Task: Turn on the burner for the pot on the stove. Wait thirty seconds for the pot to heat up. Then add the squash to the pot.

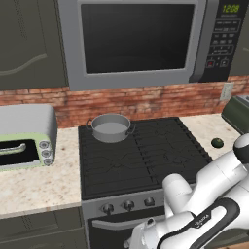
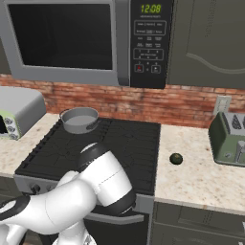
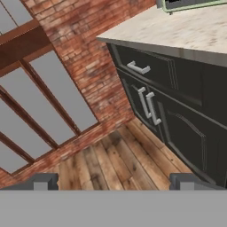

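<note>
Small, wide grey metal pot [image 1: 110, 128] with two loop side handles and a pale inside: upright on the rear left burner [image 1: 111, 138] of the black gas stove [image 1: 146, 155]; upper centre-left of the left base view, upper left of the right base view [image 2: 79, 120]. No flame can be made out under it.

Black gas stove, black cast-iron grates, steel front strip of round knobs [image 1: 128, 205] with a bar handle below: centre of the left base view, lower left of the right base view [image 2: 119, 143].

Small roundish dark green squash [image 1: 217, 142]: on the speckled pale stone worktop [image 1: 209, 127] just right of the stove, well apart from the pot; right edge of the left base view, right of centre in the right base view [image 2: 176, 159].

Gripper [image 3: 113, 184]: two dark fingers [image 3: 44, 181] spread wide apart at the bottom of the hand view, nothing between them, facing dark cabinet doors [image 3: 177, 119], a wooden plank floor [image 3: 119, 159] and a red brick wall [image 3: 84, 57].

Pale-green toaster oven [image 1: 26, 138]: on the worktop, left of the stove.

Steel microwave [image 1: 146, 39]: top, above the stove.

Dark green toaster [image 2: 229, 139]: right edge of the right base view.
</note>
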{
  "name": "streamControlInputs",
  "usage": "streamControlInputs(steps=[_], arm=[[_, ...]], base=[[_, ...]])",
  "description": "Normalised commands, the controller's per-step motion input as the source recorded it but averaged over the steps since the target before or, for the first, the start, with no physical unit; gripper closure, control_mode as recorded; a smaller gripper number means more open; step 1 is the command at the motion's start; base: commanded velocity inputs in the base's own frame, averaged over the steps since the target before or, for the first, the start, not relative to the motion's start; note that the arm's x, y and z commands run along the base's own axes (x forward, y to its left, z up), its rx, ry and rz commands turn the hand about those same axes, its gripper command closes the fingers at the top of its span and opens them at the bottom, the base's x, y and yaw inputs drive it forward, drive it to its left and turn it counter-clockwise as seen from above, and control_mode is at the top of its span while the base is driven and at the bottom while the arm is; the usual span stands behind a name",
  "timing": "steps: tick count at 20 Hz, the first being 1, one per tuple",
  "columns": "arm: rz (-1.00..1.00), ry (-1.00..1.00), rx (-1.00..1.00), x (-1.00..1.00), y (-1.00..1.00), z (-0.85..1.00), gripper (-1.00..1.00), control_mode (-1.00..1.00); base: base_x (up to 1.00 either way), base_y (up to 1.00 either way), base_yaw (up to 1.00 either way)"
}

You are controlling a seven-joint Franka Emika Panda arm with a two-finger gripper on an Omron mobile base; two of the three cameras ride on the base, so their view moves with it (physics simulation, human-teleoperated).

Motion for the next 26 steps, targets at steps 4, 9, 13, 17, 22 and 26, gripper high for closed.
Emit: streamControlInputs(steps=[4, 9, 13, 17, 22, 26], arm=[[0.00, -0.04, 0.00, -0.11, 0.00, 0.00, -1.00, -1.00], [0.00, -0.02, 0.00, 0.00, 0.00, 0.00, -1.00, -1.00], [0.00, 0.00, 0.00, 0.00, 0.00, 0.00, -1.00, -1.00], [0.00, 0.00, 0.00, 0.00, 0.00, 0.00, -1.00, -1.00], [0.00, 0.00, 0.00, 0.00, 0.00, 0.00, -1.00, -1.00], [0.00, 0.00, 0.00, 0.00, 0.00, 0.00, -1.00, -1.00]], base=[[0.00, 0.00, 0.00], [0.00, 0.00, 0.00], [0.00, 0.00, 0.00], [0.00, 0.00, 0.00], [0.00, 0.00, 0.00], [0.00, 0.00, 0.00]])
